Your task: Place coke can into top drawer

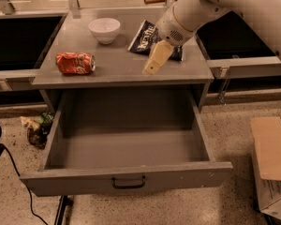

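The coke can point(75, 63) is red-orange and dented, and lies on its side at the left of the grey cabinet top point(117, 71). The top drawer point(126, 176) is pulled fully open below it, and its grey inside holds nothing. My gripper point(150, 68) hangs on the white arm point(201, 8) over the right-middle of the cabinet top. It points down and to the left, about a can's length and a half to the right of the can, and holds nothing that I can see.
A white bowl point(104, 29) stands at the back of the cabinet top. A dark blue chip bag point(144, 36) lies behind the gripper. A cardboard box point(271, 158) sits on the floor at the right, and some rubbish point(37, 128) lies at the left.
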`<state>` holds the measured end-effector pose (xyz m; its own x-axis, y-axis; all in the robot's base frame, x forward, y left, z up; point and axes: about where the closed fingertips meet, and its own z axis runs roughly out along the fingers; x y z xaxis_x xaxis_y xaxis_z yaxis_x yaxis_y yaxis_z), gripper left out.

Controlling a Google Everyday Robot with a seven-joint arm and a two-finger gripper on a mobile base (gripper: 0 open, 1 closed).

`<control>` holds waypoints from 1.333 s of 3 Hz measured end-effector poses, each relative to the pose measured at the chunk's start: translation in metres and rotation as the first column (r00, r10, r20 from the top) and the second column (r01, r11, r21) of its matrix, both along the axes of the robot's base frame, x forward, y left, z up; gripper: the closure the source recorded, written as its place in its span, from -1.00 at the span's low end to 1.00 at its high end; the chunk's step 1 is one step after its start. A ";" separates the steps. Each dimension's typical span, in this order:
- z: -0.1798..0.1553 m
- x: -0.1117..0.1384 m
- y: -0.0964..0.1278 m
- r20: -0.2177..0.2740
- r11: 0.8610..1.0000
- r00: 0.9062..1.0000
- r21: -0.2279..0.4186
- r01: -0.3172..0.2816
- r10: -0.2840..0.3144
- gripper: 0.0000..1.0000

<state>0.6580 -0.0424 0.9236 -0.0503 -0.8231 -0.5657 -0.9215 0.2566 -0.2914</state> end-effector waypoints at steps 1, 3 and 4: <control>-0.004 0.014 0.016 -0.009 1.000 1.000 0.017 -0.023 0.023 -1.00; -0.014 0.053 0.091 -0.023 0.990 0.998 0.128 -0.052 0.055 -1.00; -0.014 0.053 0.091 -0.024 0.990 0.998 0.128 -0.052 0.055 -1.00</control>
<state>0.7106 0.0487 0.9093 -0.0247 -0.7461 -0.6654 -0.9421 0.2401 -0.2343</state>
